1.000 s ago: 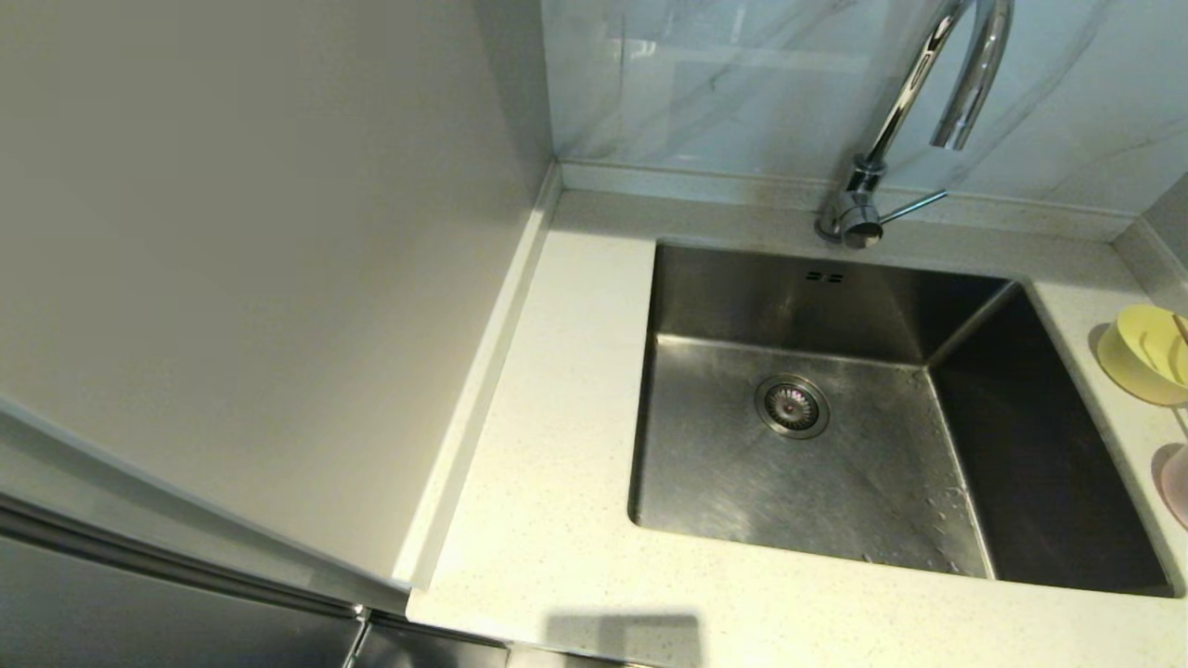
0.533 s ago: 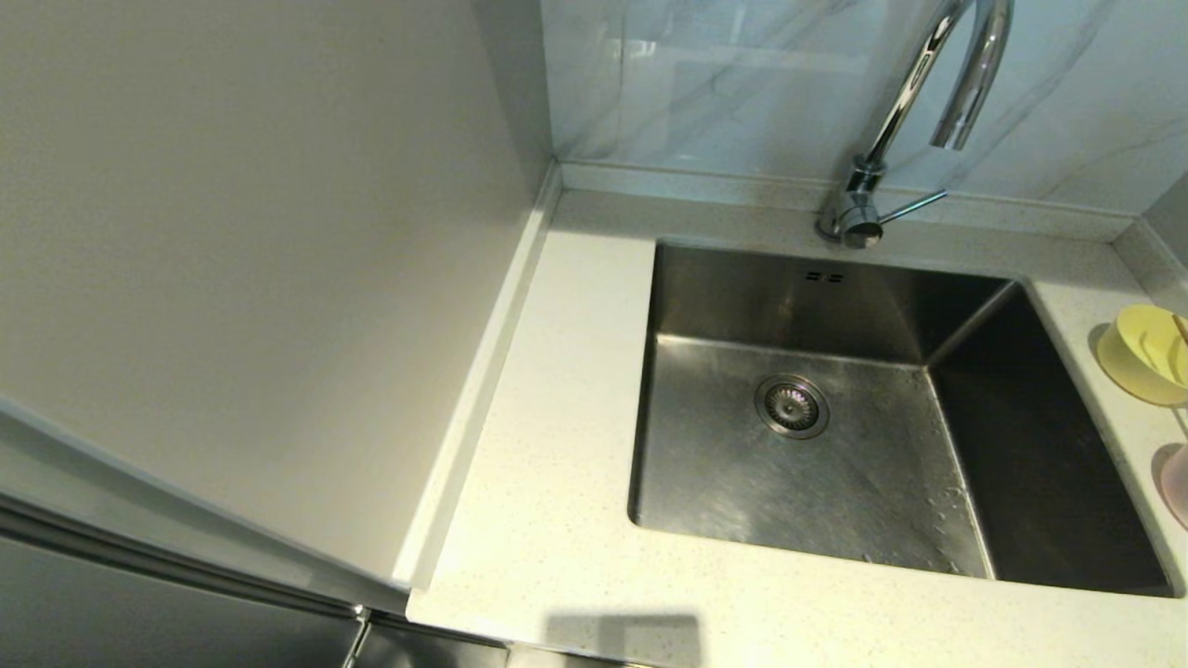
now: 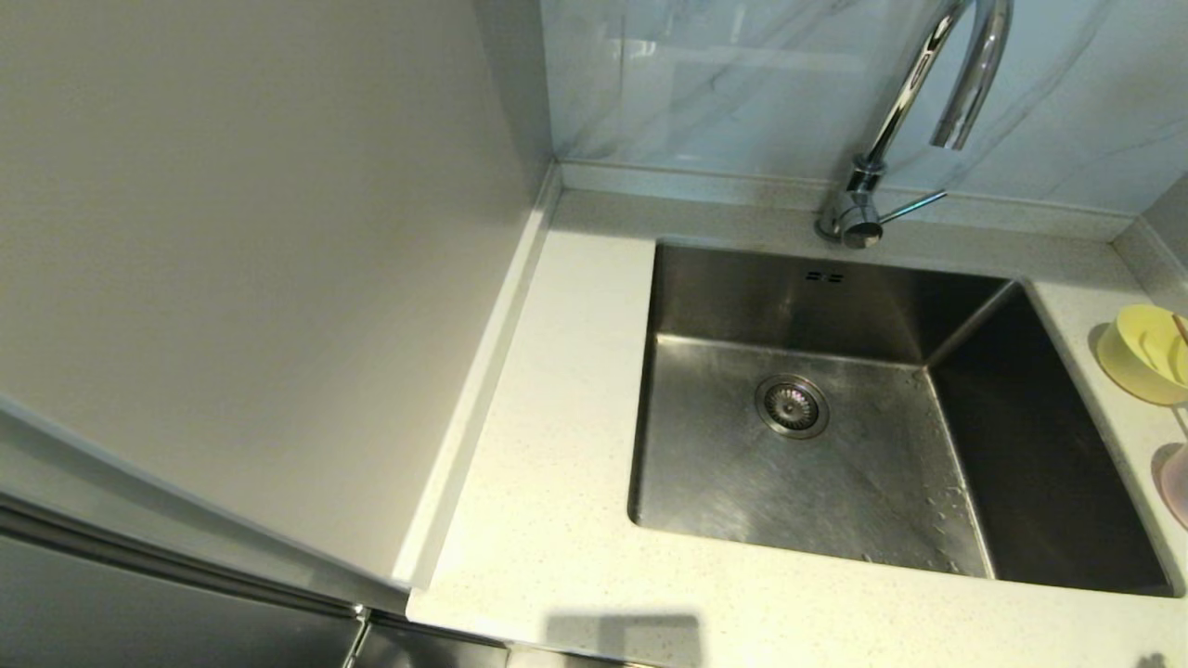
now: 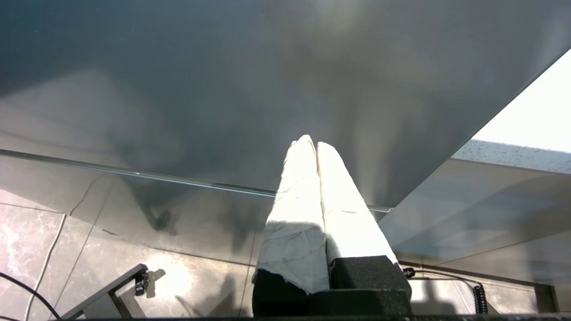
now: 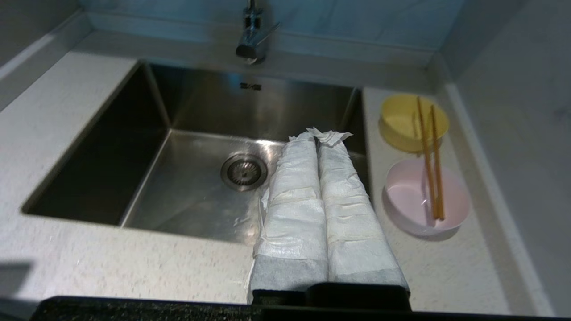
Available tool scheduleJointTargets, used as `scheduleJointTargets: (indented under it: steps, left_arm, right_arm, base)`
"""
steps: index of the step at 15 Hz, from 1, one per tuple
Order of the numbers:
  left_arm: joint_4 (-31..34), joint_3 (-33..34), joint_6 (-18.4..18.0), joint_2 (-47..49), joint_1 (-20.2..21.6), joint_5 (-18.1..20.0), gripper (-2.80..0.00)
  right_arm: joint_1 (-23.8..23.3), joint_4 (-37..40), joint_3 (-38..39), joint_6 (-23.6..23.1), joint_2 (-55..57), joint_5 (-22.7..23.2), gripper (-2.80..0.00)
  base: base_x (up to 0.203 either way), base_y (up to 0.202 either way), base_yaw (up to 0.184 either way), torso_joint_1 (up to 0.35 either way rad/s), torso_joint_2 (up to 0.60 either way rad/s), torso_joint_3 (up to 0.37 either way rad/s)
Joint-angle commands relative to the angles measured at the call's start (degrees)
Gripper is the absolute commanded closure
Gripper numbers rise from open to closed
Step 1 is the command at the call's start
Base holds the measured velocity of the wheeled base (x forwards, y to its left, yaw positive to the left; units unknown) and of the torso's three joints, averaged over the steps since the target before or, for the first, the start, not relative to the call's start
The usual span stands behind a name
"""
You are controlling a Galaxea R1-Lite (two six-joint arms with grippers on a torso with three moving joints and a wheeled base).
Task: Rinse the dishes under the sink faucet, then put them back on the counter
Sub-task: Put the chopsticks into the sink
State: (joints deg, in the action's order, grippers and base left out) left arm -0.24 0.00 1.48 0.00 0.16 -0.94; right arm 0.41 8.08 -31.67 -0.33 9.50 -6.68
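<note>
Opening reach: right tool (image 5: 317, 136), clenched empty, hangs near the sink (image 5: 147, 187); next, release over the pink bowl (image 5: 426, 203) and chopsticks (image 5: 433, 160) on the table (image 5: 134, 263). Left tool (image 4: 312, 145) clenched, parked.

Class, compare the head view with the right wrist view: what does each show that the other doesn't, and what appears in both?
Only the head view: the faucet's gooseneck spout.

Only the right wrist view: the right hand, shut, hanging above the sink's near edge, and the chopsticks lying across both bowls.

Both: the sink, drain strainer, counter, yellow bowl, pink bowl.
</note>
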Motion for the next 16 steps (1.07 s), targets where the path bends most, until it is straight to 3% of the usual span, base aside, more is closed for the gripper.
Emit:
scheduleJointTargets:
  steps: [1,6,12,14,16]
  left_arm:
    - [0.0,0.0,0.0,-0.2,0.0,0.0,0.0]
    - [0.0,0.0,0.0,-0.2,0.0,0.0,0.0]
    - [0.0,0.0,0.0,-0.2,0.0,0.0,0.0]
    - [0.0,0.0,0.0,-0.2,0.0,0.0,0.0]
    - [0.0,0.0,0.0,-0.2,0.0,0.0,0.0]
  right_arm:
    - [0.0,2.9,-9.2,0.0,9.6,-1.8,0.0]
    - [0.0,20.6,-33.7,0.0,32.1,-4.9,0.0]
    - [-0.7,29.9,-56.8,-0.3,61.4,-6.2,0.0]
    - [-3.8,34.2,-67.6,-0.6,69.9,-2.6,0.0]
    - [-10.3,42.2,-78.6,-0.5,77.0,3.3,0.0]
  base:
    - [0.0,0.0,0.0,0.0,0.0,0.0]
    - [0.0,0.0,0.0,0.0,0.0,0.0]
    - [0.0,0.0,0.0,0.0,0.0,0.0]
    - [0.0,0.0,0.0,0.0,0.0,0.0]
    - [0.0,0.0,0.0,0.0,0.0,0.0]
